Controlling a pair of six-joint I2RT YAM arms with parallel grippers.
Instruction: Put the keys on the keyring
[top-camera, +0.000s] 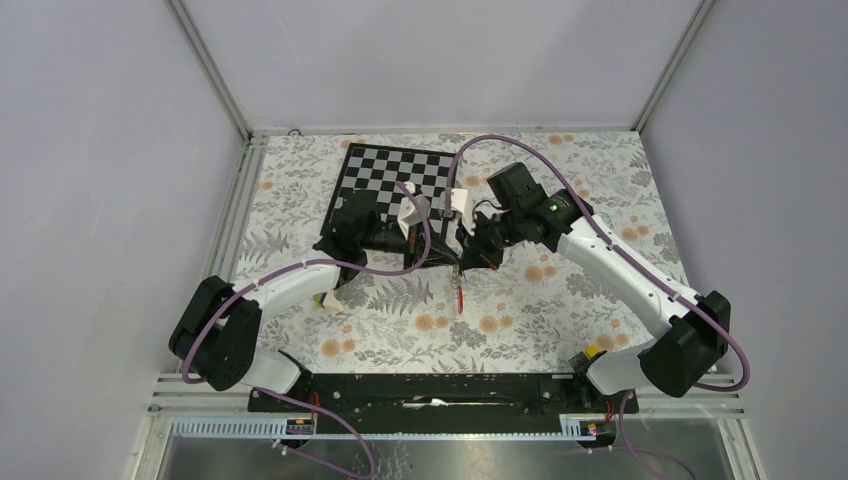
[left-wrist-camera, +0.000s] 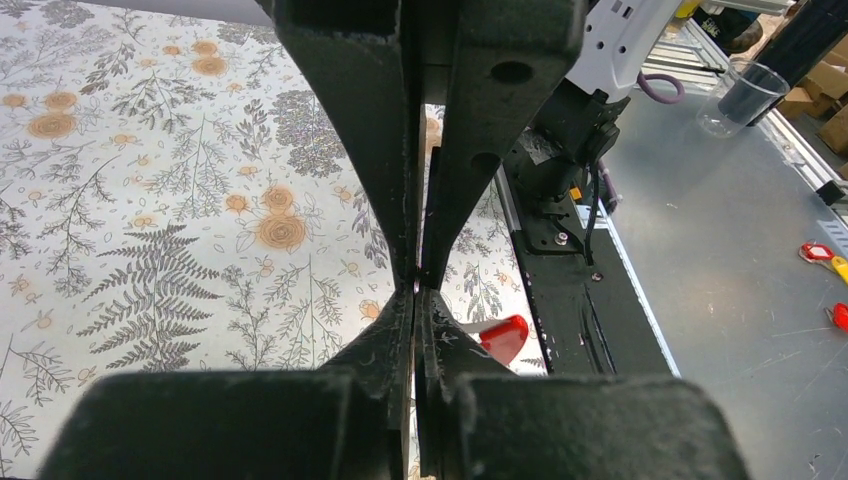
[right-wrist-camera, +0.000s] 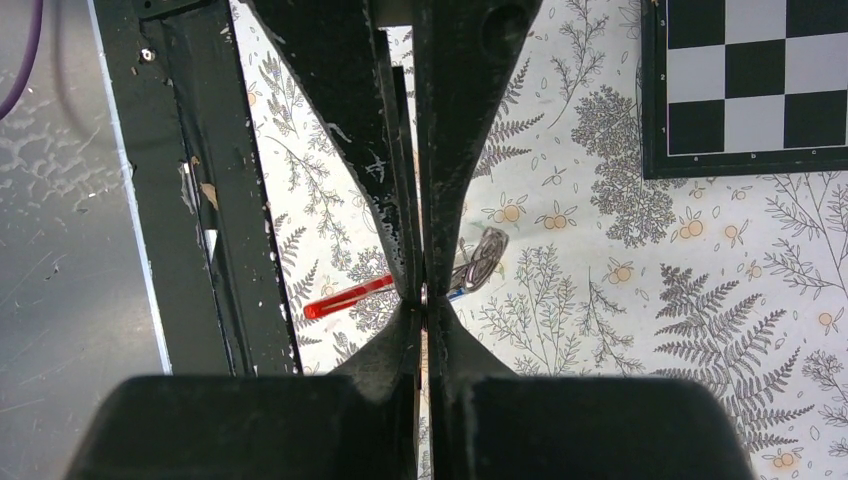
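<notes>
while right gripper (right-wrist-camera: 424, 295) pinches keyring (right-wrist-camera: 345, 298) aloft so it hangs free for threading, left gripper (left-wrist-camera: 416, 285) sits clamped shut alongside.

My left pincer (left-wrist-camera: 417, 286) and my right pincer (right-wrist-camera: 423, 293) are of black matt plastic, with fine pale scratches near the tips. The bright red strap loop (right-wrist-camera: 348, 298) looks smooth and glossy. The small dark metal key (right-wrist-camera: 487, 258) shines a little. The worktop (left-wrist-camera: 150, 200) has a matt flower-printed cover; cloth or paper, I cannot tell. The grey metal sheet (left-wrist-camera: 720, 260) beside it is scuffed.
</notes>
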